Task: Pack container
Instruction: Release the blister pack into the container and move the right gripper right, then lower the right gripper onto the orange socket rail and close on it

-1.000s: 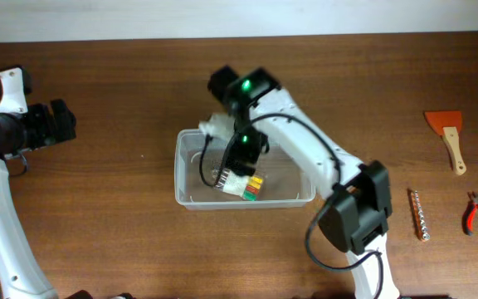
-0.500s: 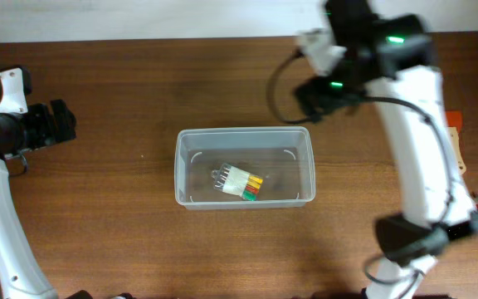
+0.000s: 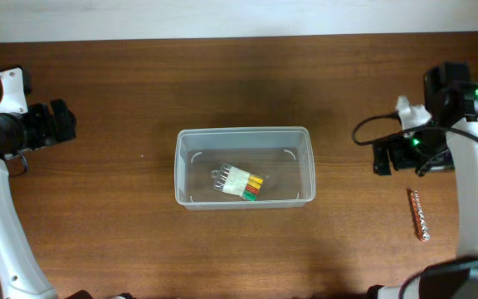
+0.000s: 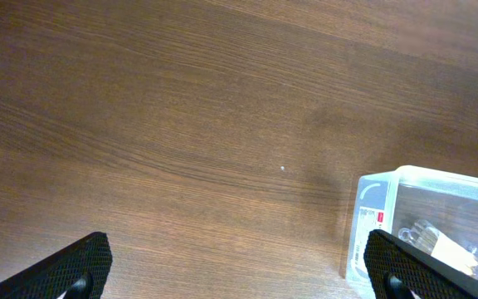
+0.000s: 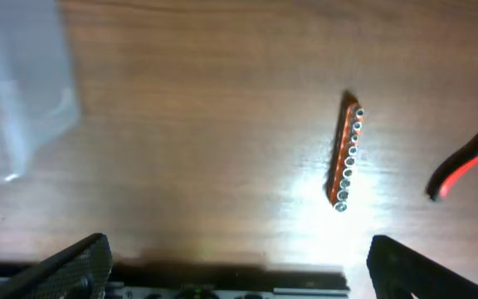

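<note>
A brown wooden table (image 3: 139, 208), with the clear container (image 3: 179, 170) at its centre and a pack of colour-tipped bits (image 3: 241, 182) lying inside. The right pincer (image 5: 239, 267), spread wide and empty, hovers over the socket rail (image 5: 345, 154) near red pliers (image 5: 467, 166), seemingly lining up the next pick. The left pincer (image 4: 239, 270), also spread, hangs well left of the container.

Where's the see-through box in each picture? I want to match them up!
Overhead: the container sits in the middle of the picture.
Left wrist: the container pokes in at the bottom right corner.
Right wrist: the container is the blurry clear shape at the top left.
Shared landmark: the brown wooden table under it shows in all three.
</note>
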Robot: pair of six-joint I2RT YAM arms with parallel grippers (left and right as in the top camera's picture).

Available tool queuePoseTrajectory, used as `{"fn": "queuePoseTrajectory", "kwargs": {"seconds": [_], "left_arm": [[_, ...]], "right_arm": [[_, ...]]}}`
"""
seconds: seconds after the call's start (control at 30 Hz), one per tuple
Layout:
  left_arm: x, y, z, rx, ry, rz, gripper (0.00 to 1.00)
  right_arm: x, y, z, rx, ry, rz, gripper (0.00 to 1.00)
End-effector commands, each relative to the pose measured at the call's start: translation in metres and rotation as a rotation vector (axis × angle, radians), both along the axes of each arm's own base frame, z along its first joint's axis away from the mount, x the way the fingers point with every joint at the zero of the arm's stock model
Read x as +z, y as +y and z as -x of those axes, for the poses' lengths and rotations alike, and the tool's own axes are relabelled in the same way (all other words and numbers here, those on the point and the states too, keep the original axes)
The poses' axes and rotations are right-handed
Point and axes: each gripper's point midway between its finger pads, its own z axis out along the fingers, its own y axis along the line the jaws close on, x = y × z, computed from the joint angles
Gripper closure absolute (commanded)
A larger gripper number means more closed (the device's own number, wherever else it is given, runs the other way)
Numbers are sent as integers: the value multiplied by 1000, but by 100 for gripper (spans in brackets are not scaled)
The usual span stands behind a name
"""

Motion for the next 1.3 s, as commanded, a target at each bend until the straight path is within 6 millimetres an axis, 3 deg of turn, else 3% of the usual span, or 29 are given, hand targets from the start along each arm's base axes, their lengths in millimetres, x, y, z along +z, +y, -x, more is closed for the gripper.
{"fn": "queuePoseTrajectory", "kwargs": {"seconds": [0.0, 0.2, 0.33, 0.57, 0.73, 0.87, 1.1, 1.27], "left_arm": [[7, 0, -2, 5, -22, 5, 1], [7, 0, -2, 5, -22, 5, 1], [7, 0, -2, 5, -22, 5, 1], [7, 0, -2, 5, -22, 5, 1], [7, 0, -2, 5, -22, 5, 1], [7, 0, -2, 5, -22, 5, 1], [7, 0, -2, 5, -22, 5, 1], [7, 0, -2, 5, -22, 5, 1]], "right_arm": [[-12, -14, -5, -57, -7, -5, 1], [-15, -37, -31, -98, -114, 24, 1], [-26, -42, -38, 39, -138, 43, 1], [-56, -38, 2, 85, 30, 35, 1], [-66, -56, 20, 34, 108, 129, 1], [-85, -72, 39, -40, 144, 115, 1], [-97, -108, 40, -118, 69, 117, 2], [-103, -102, 36, 59, 23, 37, 1]]}}
